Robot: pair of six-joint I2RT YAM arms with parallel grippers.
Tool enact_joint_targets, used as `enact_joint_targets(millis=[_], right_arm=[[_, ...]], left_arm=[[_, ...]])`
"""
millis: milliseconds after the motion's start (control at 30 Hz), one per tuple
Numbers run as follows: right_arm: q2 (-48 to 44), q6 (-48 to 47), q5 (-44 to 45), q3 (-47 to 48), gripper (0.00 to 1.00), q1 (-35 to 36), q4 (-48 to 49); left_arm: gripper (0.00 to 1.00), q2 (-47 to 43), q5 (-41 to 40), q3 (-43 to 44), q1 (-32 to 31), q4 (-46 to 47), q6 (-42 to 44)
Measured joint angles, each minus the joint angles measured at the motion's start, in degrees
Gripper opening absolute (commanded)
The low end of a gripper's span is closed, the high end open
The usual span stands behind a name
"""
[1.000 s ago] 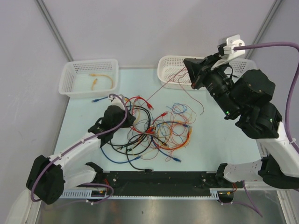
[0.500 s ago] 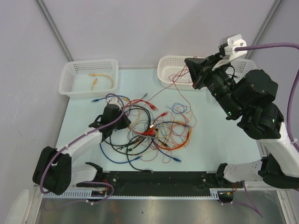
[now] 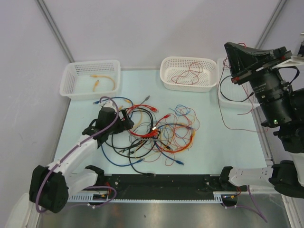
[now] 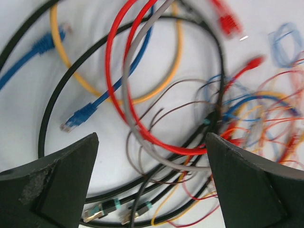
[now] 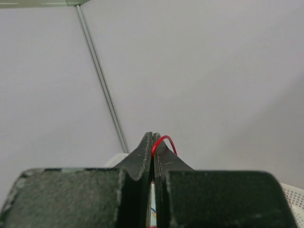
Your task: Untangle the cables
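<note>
The cables (image 3: 156,133) lie in a loose tangle of red, orange, blue, black and grey loops at the middle of the table. My left gripper (image 3: 127,122) stands open over the tangle's left side. In the left wrist view its wide jaws (image 4: 152,166) frame black cables (image 4: 142,190), a grey one and a red loop (image 4: 114,95), gripping none. High at the right, my right gripper (image 3: 229,47) is shut on a thin red wire (image 3: 219,97) that hangs down beside the right basket. That wire (image 5: 165,140) arcs out of the shut tips (image 5: 153,142).
Three white baskets stand along the back. The left one (image 3: 76,88) holds an orange cable, the middle one (image 3: 166,78) a thin red wire, and the right one (image 3: 228,102), partly hidden by the right arm, a black cable. Both arm bases sit at the near edge.
The left gripper has opened and drawn back slightly left. The right arm has swung up and to the right, pulling the thin red wire clear of the tangle toward the right basket.
</note>
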Motion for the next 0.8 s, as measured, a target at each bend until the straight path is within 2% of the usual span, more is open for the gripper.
enact_joint_targets(millis=[200, 333, 467, 800], right_arm=[[2.21, -0.83, 1.7, -3.34, 0.0, -0.9, 0.24], [5.84, 0.26, 1.03, -3.74, 0.0, -6.6, -0.22], [10.78, 3.34, -1.9, -3.56, 0.0, -15.39, -1.9], [26.43, 12.35, -9.88, 10.69, 0.0, -32.09, -1.6]], left_arm=[[0.99, -8.87, 1.49, 2.62, 0.0, 0.37, -1.01], [1.0, -11.45, 3.08, 2.95, 0.0, -0.59, -1.55], [1.0, -14.36, 4.13, 2.95, 0.0, -2.29, -2.16], [0.99, -16.79, 5.38, 2.99, 0.0, -4.63, -2.4]])
